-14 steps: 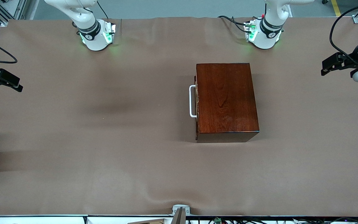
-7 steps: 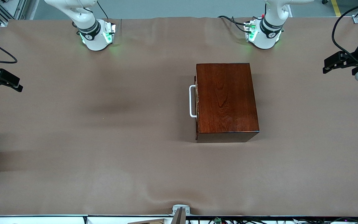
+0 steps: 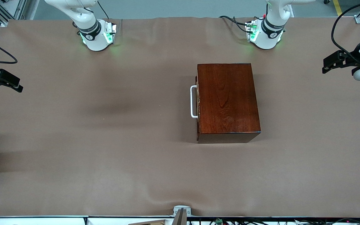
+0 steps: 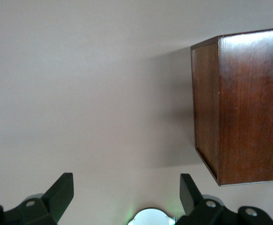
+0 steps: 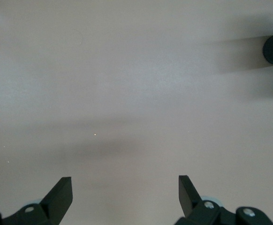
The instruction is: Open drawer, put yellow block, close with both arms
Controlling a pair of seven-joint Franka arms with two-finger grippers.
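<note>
Wooden drawer (image 3: pixel 227 100) sits shut, handle (image 3: pixel 193 101) at nine o'clock; no yellow block shows. Left gripper (image 4: pixel 127 197) and right gripper (image 5: pixel 125 194) hover wide at the table's ends: fits start or finish.

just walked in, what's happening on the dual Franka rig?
Nothing is being handled. The wooden drawer box sits on the table with its drawer shut, its white handle facing the right arm's end. No yellow block is visible in any view. The left gripper hangs with open jaws over the left arm's end of the table, beside the box. The right gripper waits with open jaws over bare table at the right arm's end.
</note>
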